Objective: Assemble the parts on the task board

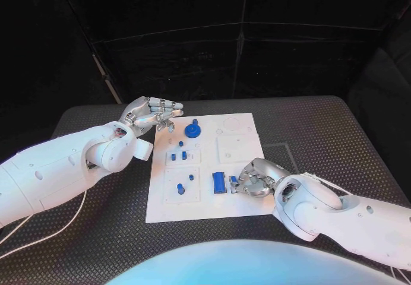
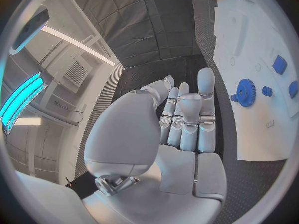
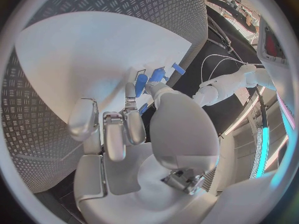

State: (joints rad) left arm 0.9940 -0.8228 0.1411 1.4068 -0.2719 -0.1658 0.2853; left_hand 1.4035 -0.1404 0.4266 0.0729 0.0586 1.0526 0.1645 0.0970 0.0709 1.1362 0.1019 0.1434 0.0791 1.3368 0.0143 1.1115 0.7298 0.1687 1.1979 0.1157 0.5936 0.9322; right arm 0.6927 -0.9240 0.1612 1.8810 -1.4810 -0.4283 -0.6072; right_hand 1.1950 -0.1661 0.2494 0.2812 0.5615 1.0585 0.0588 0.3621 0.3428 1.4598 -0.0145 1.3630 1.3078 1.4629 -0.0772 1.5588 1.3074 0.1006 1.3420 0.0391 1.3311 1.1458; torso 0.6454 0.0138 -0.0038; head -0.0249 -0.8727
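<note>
A white board [image 1: 242,202] lies mid-worktop [image 1: 342,136] with small blue parts [image 1: 182,157]. The right hand [image 1: 254,177] pinches a blue piece [image 1: 233,180]; the left hand [image 1: 152,113] hovers empty, fingers loosely spread.

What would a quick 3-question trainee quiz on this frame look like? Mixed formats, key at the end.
1. True or false: the left hand holds the blue gear.
2. Multiple choice: the right hand is at A) the far edge of the white board, B) the blue block near the board's near edge, C) the bare table off the board.
3. Fill in: the gear stands on the board near its ____ edge, beside the left hand.

Key:
1. False; the left hand hovers by the board's far left corner, fingers apart, holding nothing.
2. B
3. far
</note>
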